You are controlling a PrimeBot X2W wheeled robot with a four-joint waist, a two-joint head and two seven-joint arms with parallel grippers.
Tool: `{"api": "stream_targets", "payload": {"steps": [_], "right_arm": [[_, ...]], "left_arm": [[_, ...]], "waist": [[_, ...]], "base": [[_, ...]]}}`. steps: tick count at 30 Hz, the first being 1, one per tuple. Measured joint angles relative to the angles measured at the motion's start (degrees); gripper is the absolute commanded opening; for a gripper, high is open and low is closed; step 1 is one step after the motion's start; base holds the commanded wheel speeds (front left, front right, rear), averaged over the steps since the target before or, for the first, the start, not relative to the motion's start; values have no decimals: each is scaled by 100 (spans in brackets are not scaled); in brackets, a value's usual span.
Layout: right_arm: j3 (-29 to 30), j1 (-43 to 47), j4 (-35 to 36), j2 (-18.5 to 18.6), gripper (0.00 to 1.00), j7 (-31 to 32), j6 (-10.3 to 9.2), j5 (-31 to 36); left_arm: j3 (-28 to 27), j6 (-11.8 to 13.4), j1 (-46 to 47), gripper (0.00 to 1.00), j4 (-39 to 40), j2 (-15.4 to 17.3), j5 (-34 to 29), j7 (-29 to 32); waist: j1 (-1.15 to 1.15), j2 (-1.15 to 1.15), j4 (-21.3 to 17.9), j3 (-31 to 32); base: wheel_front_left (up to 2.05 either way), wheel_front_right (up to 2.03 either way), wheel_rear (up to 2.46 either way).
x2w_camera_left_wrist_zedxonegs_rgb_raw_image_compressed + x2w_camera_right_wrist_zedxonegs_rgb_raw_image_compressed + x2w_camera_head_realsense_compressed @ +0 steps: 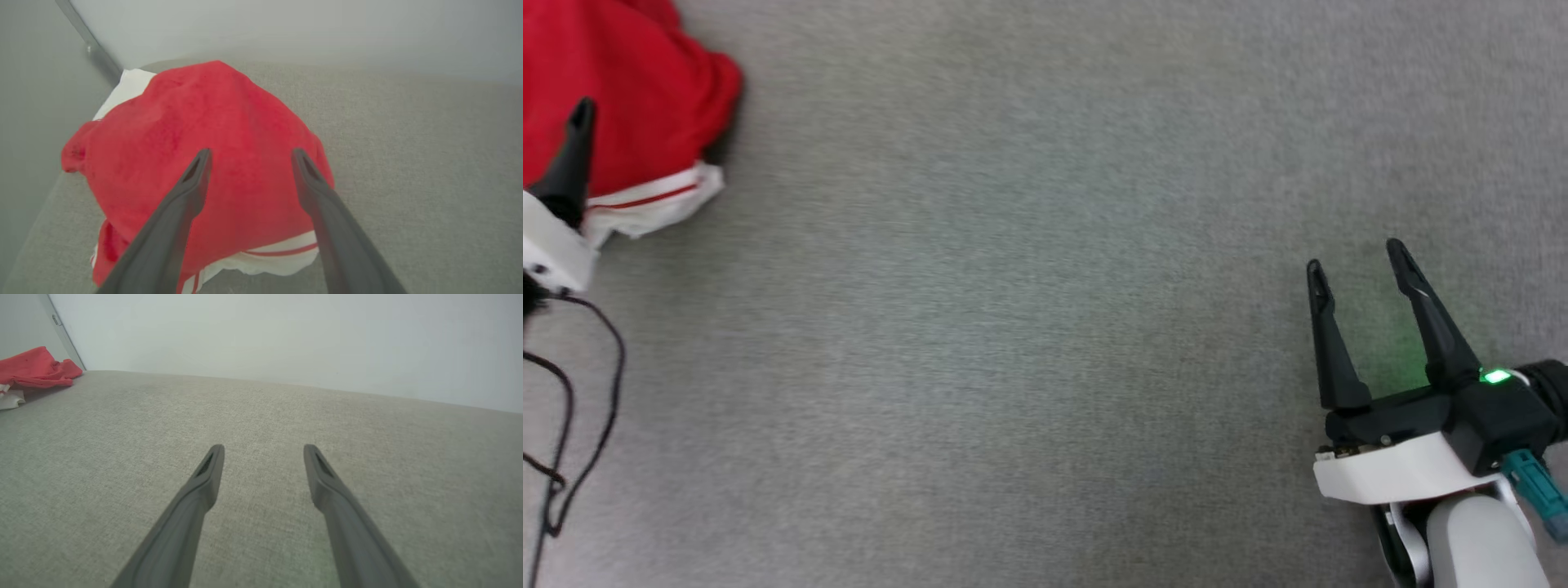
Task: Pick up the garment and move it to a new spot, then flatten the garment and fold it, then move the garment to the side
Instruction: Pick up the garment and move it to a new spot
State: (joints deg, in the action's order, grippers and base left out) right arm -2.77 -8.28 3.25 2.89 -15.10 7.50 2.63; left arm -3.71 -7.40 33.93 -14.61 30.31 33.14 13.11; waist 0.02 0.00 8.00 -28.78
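Observation:
The garment point(629, 90) lies bunched in a red heap at the top left of the head view, a white sleeve with a red stripe point(654, 200) sticking out beneath it. In the left wrist view my left gripper point(249, 153) hovers open over the red mound point(212, 122), with nothing between its fingers. One of its dark fingers point(574, 155) shows at the head view's left edge, over the garment. My right gripper point(1354, 255) stands open and empty at the lower right, far from the garment. In its own wrist view, that gripper point(263, 448) points over bare fabric, and the garment point(34, 369) lies far off at the upper left.
A grey woven surface point(1013, 327) spreads between the two grippers. A pale wall point(286, 335) bounds its far side, and a corner with a grey strip point(88, 45) stands just behind the garment. Loose black cable point(580, 392) hangs from the left arm.

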Motion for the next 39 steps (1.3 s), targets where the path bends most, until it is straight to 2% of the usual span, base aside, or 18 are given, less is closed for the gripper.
{"api": "stream_targets", "payload": {"steps": [5,8,10,13,19,20,21,22,30,35,39], "right_arm": [[27,-139,44,0,100,1,1,9],[37,-188,68,0,100,-1,1,-12],[33,-225,109,-5,100,-9,2,-41],[11,-276,167,-12,100,-22,4,-67],[-57,-360,232,-16,100,-29,4,-85],[-62,-372,232,-16,100,-35,4,-87],[-67,-384,230,-16,100,-35,4,-96],[-71,-388,222,-16,100,-35,4,-101],[-65,-384,-14,-15,100,-16,3,-122],[-162,-281,-156,-8,100,-1,2,-234],[-225,-166,-245,-9,100,0,2,-321]], "left_arm": [[214,0,486,100,-452,942,600,1650],[322,0,634,100,-547,1180,1125,2625],[380,-1,670,100,-559,1400,1258,3118],[446,-9,719,100,-535,1707,1327,3575],[454,5,812,100,-569,1828,1463,3904],[450,24,824,82,-597,1823,1489,3922],[449,38,829,31,-623,1817,1514,3934],[449,40,829,0,-637,1815,1536,3947],[353,49,589,0,-692,1593,1828,3582],[200,7,310,0,-215,1385,2308,3265],[146,5,3,0,346,1447,2563,3265]], "waist": [[0,0,-306,-445],[0,0,-470,-677],[0,0,-564,-811],[-1,0,-671,-988],[-3,0,-780,-1220],[-3,0,-789,-1235],[-3,0,-797,-1240],[-4,0,-803,-1237],[-1,0,-816,-828],[-1,0,-831,-398],[-1,0,-839,7]], "base": [[0,0,0],[0,0,0],[0,0,0],[0,0,0],[0,0,0],[0,0,0],[0,0,0],[0,0,0],[0,0,0],[0,0,0],[0,0,0]]}}
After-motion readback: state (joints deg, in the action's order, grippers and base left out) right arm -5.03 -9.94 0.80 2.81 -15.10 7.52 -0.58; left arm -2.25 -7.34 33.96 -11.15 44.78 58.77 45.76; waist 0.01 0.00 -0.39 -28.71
